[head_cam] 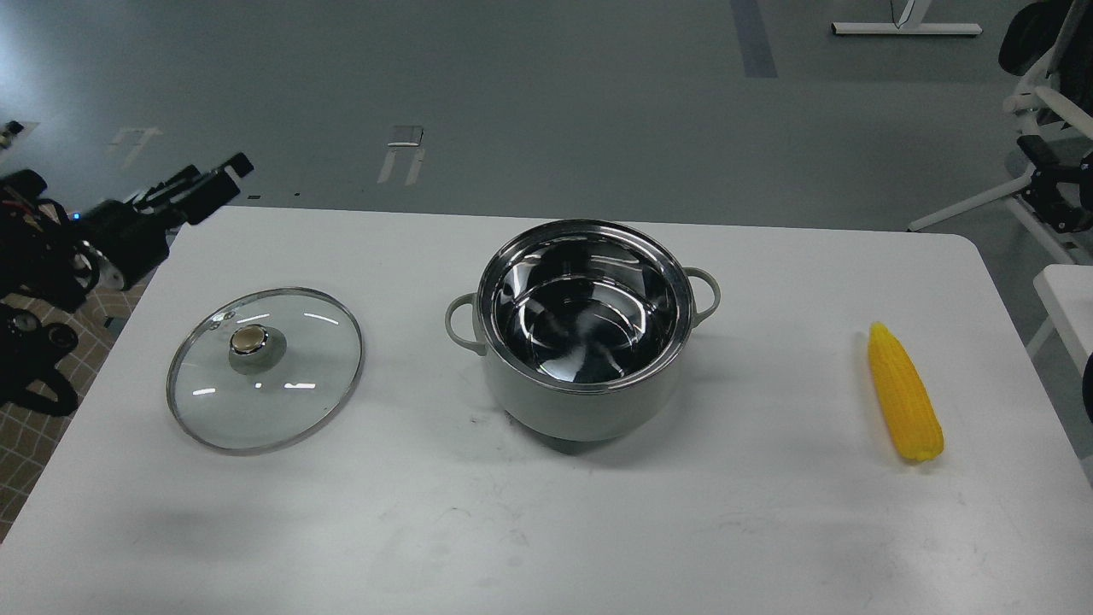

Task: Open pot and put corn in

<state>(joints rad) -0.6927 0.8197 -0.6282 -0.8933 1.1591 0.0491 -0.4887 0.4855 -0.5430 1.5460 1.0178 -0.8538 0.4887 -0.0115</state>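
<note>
The pot (589, 401) stands open at the table's middle, its shiny steel inside empty. The glass lid (295, 389) with its gold knob (248, 340) lies flat on the table to the pot's left. The corn (903, 395) lies at the right side of the table, pointed end away from me. My left gripper (215, 181) is raised over the table's far left corner, well clear of the lid, fingers slightly apart and empty. A dark part of my right arm (1055, 190) shows at the right edge beyond the table; its fingers cannot be told apart.
The white table (546, 530) has rounded far corners. A checked cloth (34, 427) lies beyond its left edge. White chair legs and a frame (965, 209) stand on the floor at the far right.
</note>
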